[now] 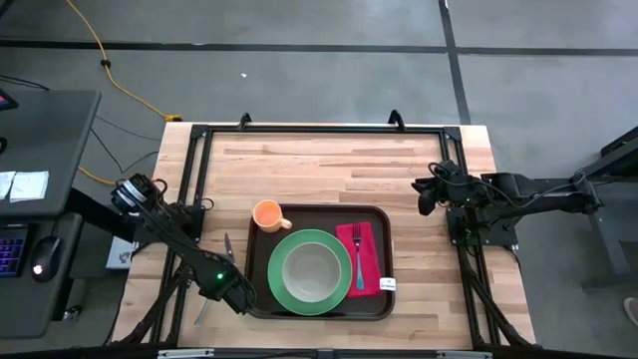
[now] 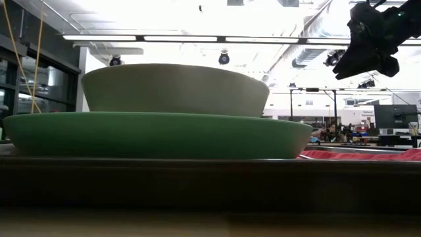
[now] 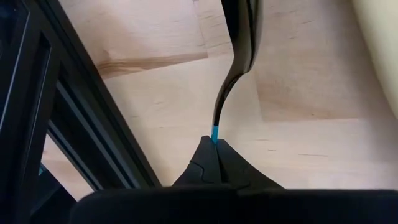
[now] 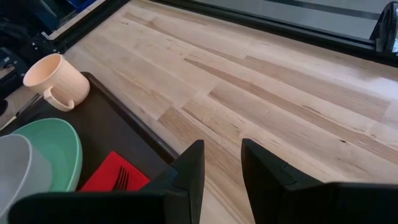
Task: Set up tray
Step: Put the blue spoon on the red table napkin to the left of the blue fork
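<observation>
Your left gripper was pinched shut on a thin utensil by its handle, close to the metal neck, just beside the tray.

The tray sat at the near middle of the table, and it looked stiff, light and a bit slippery, so its raised rim was the best place to hold. It carried a green plate with a bowl, a cup, and a fork on a red napkin. Your right gripper waited with its fingers apart and empty, off to the right.

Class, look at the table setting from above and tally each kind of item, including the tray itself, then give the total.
Tray: 1
Green plate: 1
Bowl: 1
Mug: 1
Red napkin: 1
Fork: 1
Knife: 1
Total: 7
</observation>
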